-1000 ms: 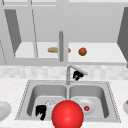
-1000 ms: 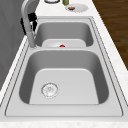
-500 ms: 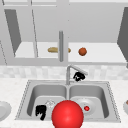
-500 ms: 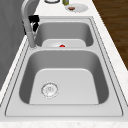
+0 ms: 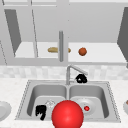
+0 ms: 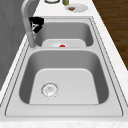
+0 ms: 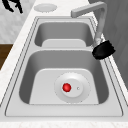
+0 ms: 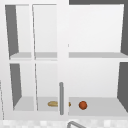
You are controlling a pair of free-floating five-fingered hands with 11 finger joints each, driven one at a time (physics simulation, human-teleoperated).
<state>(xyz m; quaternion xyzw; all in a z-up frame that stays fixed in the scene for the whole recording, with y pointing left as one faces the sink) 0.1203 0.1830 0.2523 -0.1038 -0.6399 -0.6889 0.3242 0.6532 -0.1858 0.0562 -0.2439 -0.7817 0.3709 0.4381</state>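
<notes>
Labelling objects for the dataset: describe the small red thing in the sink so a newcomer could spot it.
Start at the double sink and take the basin to the right of the faucet, below the right hand. On its floor lies a round plate, and the small red ball sits on that plate, far smaller than the big red sphere in the foreground of the front view.

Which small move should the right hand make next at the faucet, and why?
Probably close the fingers a little. The right hand sits at the faucet base, behind the right basin, and looks curled beside it, yet a firm grasp is not clear.
</notes>
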